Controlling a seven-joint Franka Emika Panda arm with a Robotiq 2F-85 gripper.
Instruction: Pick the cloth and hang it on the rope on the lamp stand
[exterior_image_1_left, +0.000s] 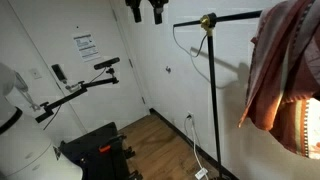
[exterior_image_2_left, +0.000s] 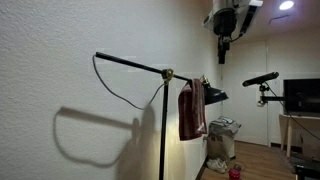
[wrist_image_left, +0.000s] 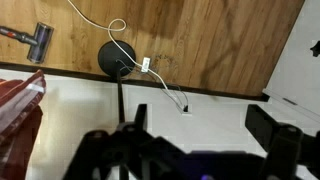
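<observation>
The rust-red cloth hangs limp from the horizontal bar of the lamp stand, just beyond the brass joint. A thin dark rope droops in a loop under the bar's other half. My gripper is high up near the ceiling, apart from the stand, open with nothing between its fingers. In the wrist view the gripper looks down on the stand's round base, with an edge of the cloth at the left.
A black jointed arm with a small camera stands off to one side. A wall socket with a cable sits low behind the stand. A stick vacuum lies on the wooden floor. A monitor stands on a desk.
</observation>
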